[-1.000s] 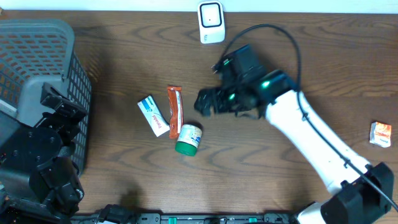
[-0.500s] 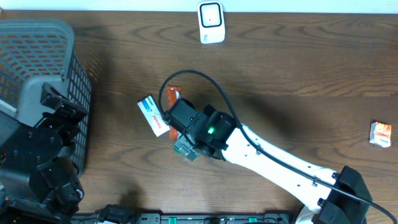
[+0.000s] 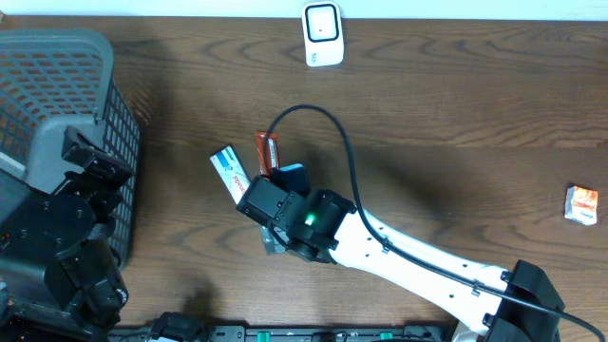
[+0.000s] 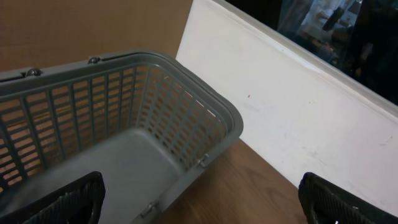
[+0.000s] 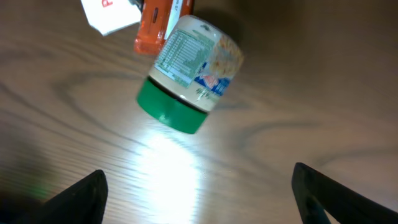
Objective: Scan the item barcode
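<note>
Green-lidded white plastic jar (image 5: 189, 74) lies on its side on the dark wooden table (image 5: 292, 118). In the right wrist view its lid points to seven o'clock and its printed label faces up. We see it just ahead of the right gripper (image 5: 199, 173), whose jaws stand wide apart at the lower corners and touch nothing (a bright patch of light falls on the wood between them).

At the jar's eleven o'clock lies an orange foil wrapper (image 5: 158, 25); we cannot tell whether the two touch. A white and blue cardboard box (image 5: 107, 14) sits just beyond, at ten o'clock.

From overhead, the white right arm (image 3: 408, 255) reaches in from five o'clock, and its wrist hides most of the jar near the table's middle. At nine o'clock the left gripper (image 4: 200, 186) hangs with its jaws spread over a grey plastic mesh basket (image 4: 231, 121). A small orange and white packet (image 3: 581, 204) lies well apart at three o'clock. Farthest off, at twelve o'clock by the table's far edge, stands the white barcode scanner (image 3: 322, 34).
</note>
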Robot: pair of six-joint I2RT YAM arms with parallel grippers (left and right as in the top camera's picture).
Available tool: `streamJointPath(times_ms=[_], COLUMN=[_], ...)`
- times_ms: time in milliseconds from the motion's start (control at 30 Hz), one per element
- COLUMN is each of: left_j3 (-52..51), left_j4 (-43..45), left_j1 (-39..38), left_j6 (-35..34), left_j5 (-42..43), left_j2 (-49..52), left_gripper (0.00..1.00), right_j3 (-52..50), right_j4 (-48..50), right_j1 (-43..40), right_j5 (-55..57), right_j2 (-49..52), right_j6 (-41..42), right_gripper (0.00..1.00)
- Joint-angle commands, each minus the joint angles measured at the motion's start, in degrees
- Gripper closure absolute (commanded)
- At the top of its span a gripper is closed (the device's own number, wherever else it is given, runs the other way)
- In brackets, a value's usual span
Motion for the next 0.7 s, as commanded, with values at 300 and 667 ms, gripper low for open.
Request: streamJointPath(times_ms=[300, 667], left_j3=[-0.17, -0.17], left_j4=[-0.02, -0.02], left_j1=[0.35, 0.35], left_j6=[0.92, 0.92], left_j5=[-0.72, -0.72], left_j2=[0.00, 0.00], left_gripper=[0.00, 0.00], right_j3=[-0.22, -0.22], right_j4=[3.37, 6.91], right_j1=[-0.02, -0.09], right_j5=[-8.20, -2.89], right_j2=[9.05, 11.87], right_j6=[29.92, 32.11], right_gripper=[0.07, 0.10])
